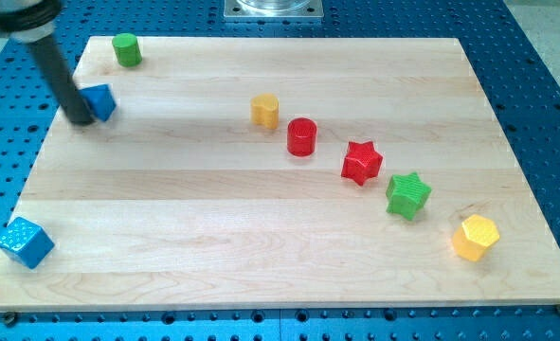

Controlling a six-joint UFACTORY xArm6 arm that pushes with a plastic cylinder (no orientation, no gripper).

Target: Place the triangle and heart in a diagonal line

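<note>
My tip (80,121) rests on the board near the view's top left. It touches the left side of a small blue block (102,100) that looks like the triangle, and the rod hides part of that block. A yellow block (265,110), roughly heart-shaped, sits near the top middle, far to the right of the tip. From the yellow block, a row of blocks slants down to the view's right: a red cylinder (301,136), a red star (362,162), a green star (408,195) and a yellow hexagon (475,237).
A green cylinder (126,48) stands at the board's top left corner, above the blue block. A blue cube (24,242) sits at the bottom left edge of the wooden board (213,246). A metal mount (273,8) shows at the top middle.
</note>
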